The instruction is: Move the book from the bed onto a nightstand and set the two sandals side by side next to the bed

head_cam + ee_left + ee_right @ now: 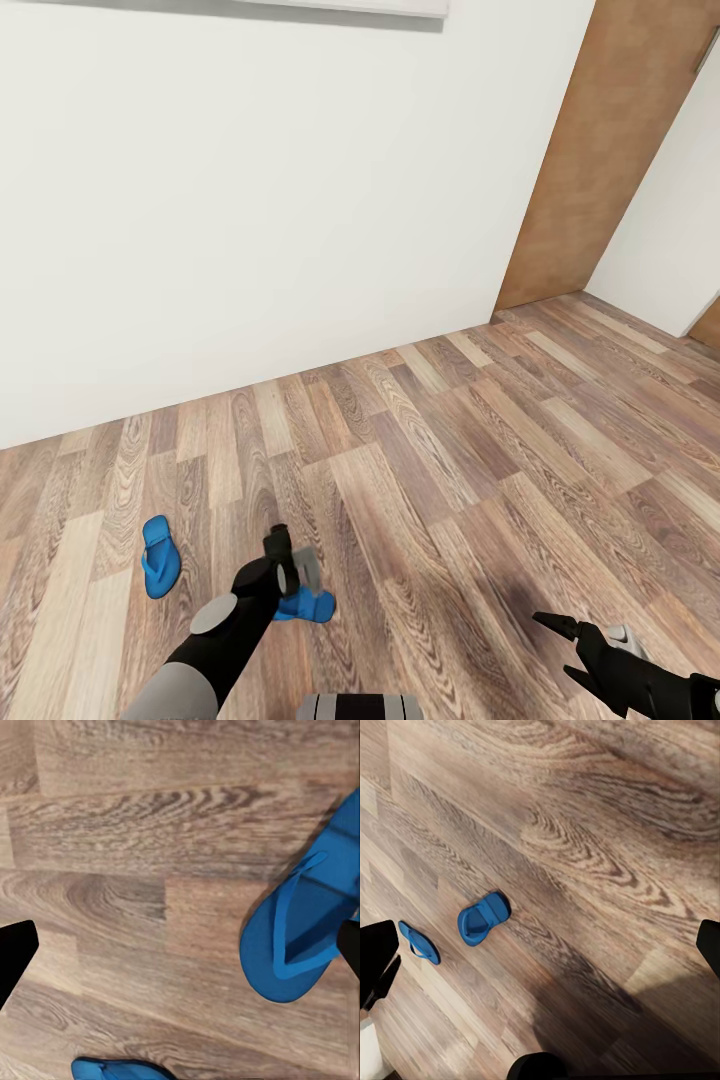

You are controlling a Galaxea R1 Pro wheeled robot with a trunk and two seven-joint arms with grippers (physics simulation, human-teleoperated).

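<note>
Grey-brown wood-plank floor (450, 480) across the lower half of the head view, meeting a white wall (250, 200) that fills the upper left. Brown door panel (610, 150) leaning up the upper right of the frame, with a strip of pale wall (670, 230) beyond it. First blue sandal (159, 556) lying flat at lower left, strap up, well clear of the wall. Second blue sandal (306, 604) near bottom centre, partly hidden behind the left gripper (287, 563), which hangs directly above it at the end of the black-and-grey left arm (215, 640). Fingers spread wide in the left wrist view, one dark tip at each side edge, bare floor between them; nothing pinched. In that same view, one sandal (304, 922) large at right, its thong strap clear, edge close to a finger tip; contact not discernible. Sliver of the other sandal (120, 1069) at the bottom edge. Right gripper (568, 650) low at bottom right of the head view, fingers (556, 625) parted, holding nothing, over open planks. From the right wrist view, both sandals small at left of the frame, one (482, 918) nearer the middle, one (418, 942) just beside a dark finger tip, the two apart and at different angles.
</note>
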